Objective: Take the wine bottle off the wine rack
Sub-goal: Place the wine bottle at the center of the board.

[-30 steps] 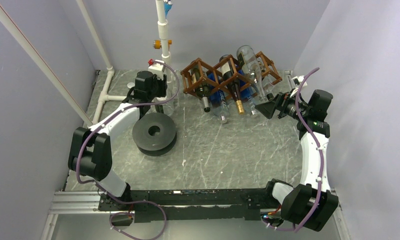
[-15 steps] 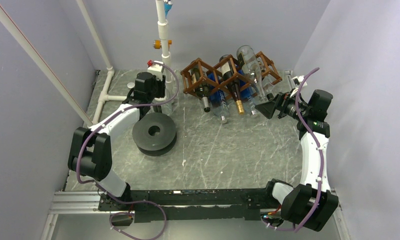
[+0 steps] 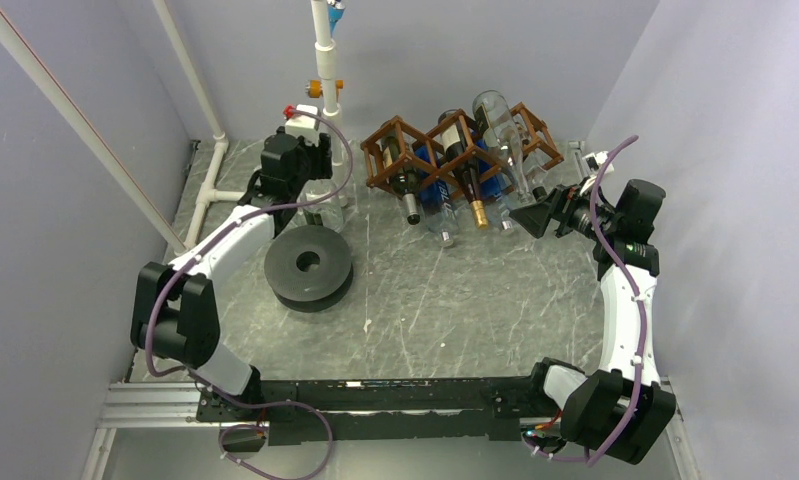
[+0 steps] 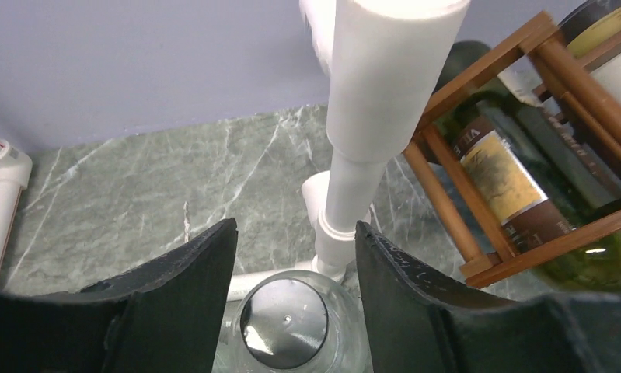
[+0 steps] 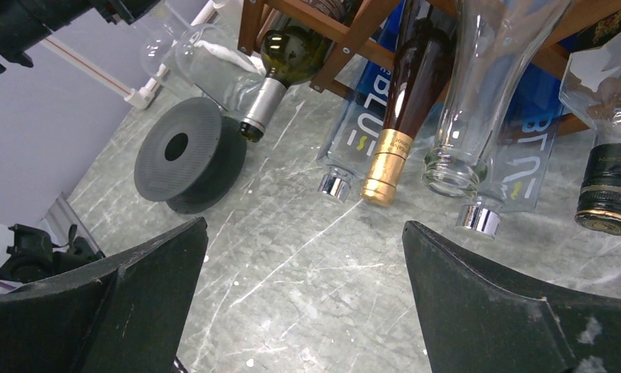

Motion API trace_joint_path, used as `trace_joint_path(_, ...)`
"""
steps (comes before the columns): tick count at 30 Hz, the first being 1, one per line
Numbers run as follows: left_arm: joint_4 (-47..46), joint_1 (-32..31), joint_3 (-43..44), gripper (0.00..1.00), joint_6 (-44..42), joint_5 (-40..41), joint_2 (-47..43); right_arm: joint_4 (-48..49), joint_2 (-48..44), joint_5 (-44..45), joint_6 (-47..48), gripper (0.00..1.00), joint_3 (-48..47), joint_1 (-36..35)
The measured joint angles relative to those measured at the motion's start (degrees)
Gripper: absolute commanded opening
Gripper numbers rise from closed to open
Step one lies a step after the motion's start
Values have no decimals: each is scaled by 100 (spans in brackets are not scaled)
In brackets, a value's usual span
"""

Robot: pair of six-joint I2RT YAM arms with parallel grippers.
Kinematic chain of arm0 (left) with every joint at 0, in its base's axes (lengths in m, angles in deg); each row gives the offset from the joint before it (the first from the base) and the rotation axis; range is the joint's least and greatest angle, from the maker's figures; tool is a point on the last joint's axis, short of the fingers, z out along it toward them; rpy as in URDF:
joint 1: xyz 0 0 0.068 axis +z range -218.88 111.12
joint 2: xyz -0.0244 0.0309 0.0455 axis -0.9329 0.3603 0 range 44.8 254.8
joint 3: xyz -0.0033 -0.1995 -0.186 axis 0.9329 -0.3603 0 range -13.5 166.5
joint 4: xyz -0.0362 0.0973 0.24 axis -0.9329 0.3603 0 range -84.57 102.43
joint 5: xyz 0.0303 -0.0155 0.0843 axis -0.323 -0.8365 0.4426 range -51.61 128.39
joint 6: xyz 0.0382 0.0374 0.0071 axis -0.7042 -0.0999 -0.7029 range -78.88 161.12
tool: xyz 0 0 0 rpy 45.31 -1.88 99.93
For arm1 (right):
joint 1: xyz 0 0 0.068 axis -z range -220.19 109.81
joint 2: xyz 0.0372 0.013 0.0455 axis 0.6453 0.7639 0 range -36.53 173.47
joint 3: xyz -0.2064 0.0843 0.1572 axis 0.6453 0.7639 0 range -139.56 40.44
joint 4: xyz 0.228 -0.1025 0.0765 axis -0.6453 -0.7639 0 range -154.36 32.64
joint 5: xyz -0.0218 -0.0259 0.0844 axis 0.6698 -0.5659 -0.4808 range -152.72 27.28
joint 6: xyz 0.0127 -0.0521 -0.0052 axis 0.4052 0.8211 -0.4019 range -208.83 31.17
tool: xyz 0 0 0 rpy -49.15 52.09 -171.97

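The wine rack (image 4: 444,206) was smooth brown wood, the counter (image 3: 455,300) glossy veined grey-green stone, the disc (image 5: 202,144) matt black.

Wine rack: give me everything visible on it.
The wine rack is a brown wooden lattice of open diamond-shaped cells, built from squared bars and round dowels. It stands on the marbled table at the back, right of centre. Bottles lie in its cells, necks slanting down towards the near edge, among them a dark green bottle, a gold-foiled brown bottle and a clear empty bottle. The right end effector hovers open by its right end, apart from it.
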Motion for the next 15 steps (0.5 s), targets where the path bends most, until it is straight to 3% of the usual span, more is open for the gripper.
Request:
trace_joint_path(10,612,0,466,97,149,-278,-627,-37,0,13,96,99,0,0)
trace_joint_path(15,826,0,505,100,179,-688,-1259,-136,0,-35,229,99,0,0)
